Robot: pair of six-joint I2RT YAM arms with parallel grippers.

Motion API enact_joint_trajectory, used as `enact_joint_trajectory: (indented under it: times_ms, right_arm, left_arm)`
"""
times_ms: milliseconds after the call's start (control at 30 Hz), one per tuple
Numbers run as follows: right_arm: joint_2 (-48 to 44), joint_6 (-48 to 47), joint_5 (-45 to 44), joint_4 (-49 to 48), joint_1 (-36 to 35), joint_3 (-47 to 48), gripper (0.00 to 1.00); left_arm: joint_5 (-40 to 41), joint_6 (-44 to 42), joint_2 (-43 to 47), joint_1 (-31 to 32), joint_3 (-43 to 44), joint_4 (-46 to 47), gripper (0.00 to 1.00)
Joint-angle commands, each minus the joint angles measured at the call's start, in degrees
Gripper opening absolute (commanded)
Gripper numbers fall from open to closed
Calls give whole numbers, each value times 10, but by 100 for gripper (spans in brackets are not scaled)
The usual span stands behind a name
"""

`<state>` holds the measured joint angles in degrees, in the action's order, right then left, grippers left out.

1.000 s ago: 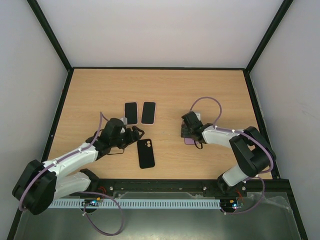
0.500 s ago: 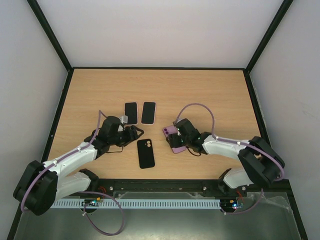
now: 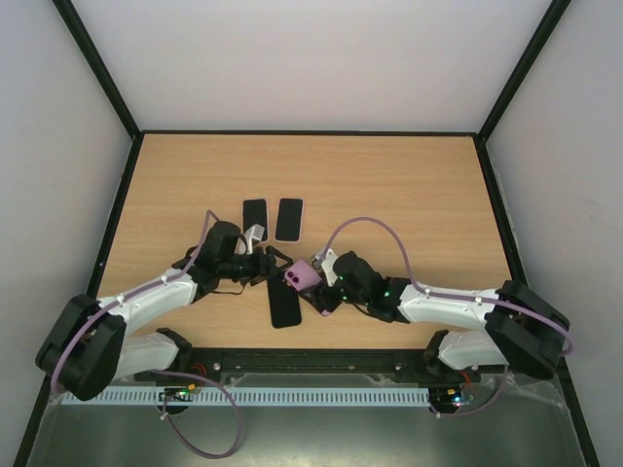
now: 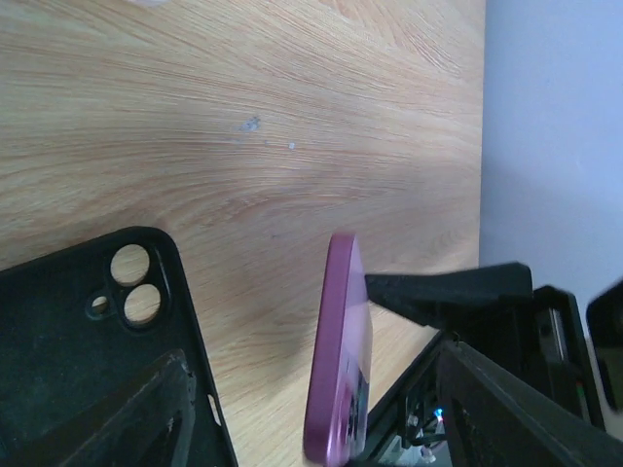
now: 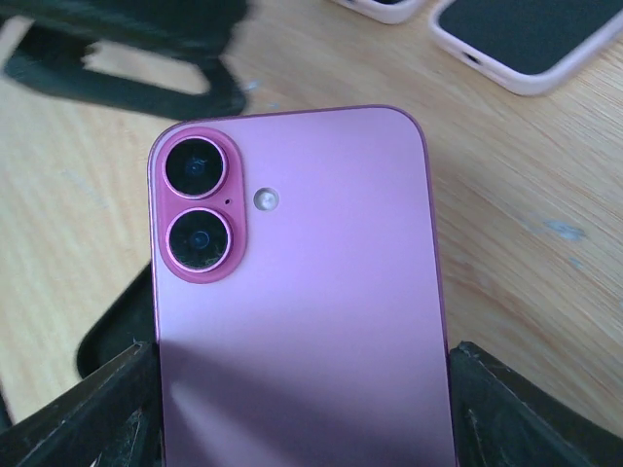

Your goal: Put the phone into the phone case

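Pink phone [image 5: 302,292], lower end cut off, sits clamped in the right gripper [image 3: 324,290]; left gripper [image 3: 265,265] gapes near a half-hidden black case [image 4: 88,331].

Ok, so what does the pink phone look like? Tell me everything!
The pink phone is smooth and shiny, with rounded corners. Its back faces the right wrist camera: two round lenses in a raised pink bump and a small flash beside them. The right end effector grips its long sides, holding it tilted off the table, over the edge of the black case.
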<state>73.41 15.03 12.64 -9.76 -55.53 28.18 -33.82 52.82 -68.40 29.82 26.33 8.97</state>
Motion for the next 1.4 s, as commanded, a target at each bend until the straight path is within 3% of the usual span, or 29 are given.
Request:
enact_joint_trajectory:
  times_ms: [0, 300, 500, 800, 1100, 1367]
  right_arm:
    - [-27, -50, -5, -63, -34, -8, 49]
    - [-62, -77, 9, -94, -56, -29, 47]
    - [-66, -79, 14, -95, -58, -30, 47]
    - [-46, -72, -6, -81, -60, -15, 48]
    - [-58, -53, -54, -43, -64, -5, 84]
    - [-76, -76, -143, -20, -102, 4, 82]
  left_arm:
    - [-31, -47, -8, -3, 39, -54, 66]
    - [-51, -79, -12, -3, 56, -84, 45]
    - [-63, -81, -14, -3, 54, -78, 36]
    - [-84, -55, -9, -3, 36, -50, 3]
    - [-81, -7, 6, -4, 24, -30, 3]
    - [-56, 49, 36, -19, 17, -23, 3]
